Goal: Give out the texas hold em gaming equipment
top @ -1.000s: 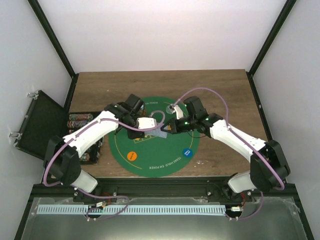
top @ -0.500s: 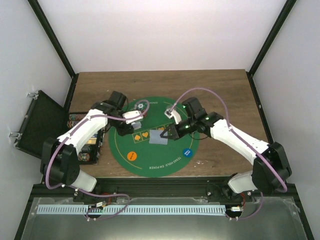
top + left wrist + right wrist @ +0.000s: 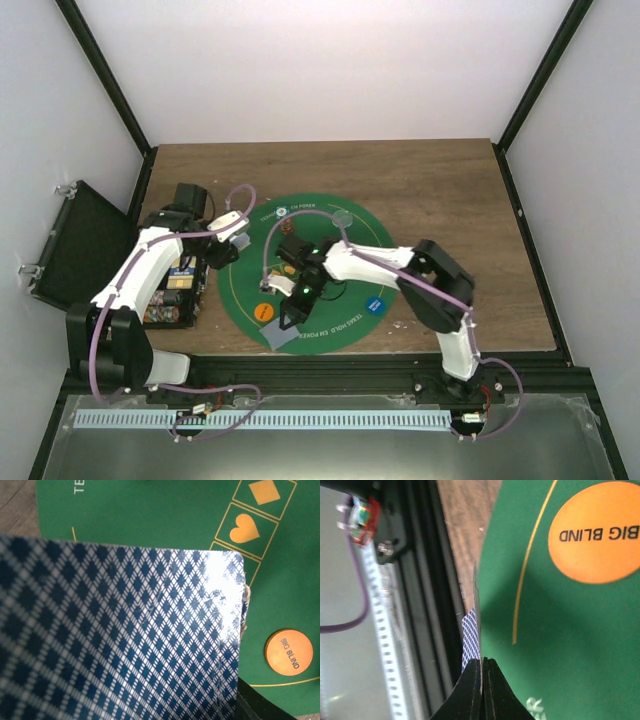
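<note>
Left hand (image 3: 232, 240): we see it over the left rim of the round green felt mat (image 3: 345, 300), clamped on a playing card with a blue diamond-patterned back (image 3: 120, 640).
Right hand (image 3: 482, 662): we find it pinched tight on a second patterned card (image 3: 470, 640), seen edge-on at the mat's near edge.
Orange round "BIG BLIND" disc (image 3: 595, 532): flat on the mat, near that second card.
Blue round disc (image 3: 374, 305): near right of the mat, well apart from the orange one.
Brown wooden table (image 3: 440, 190): carries the mat.
</note>
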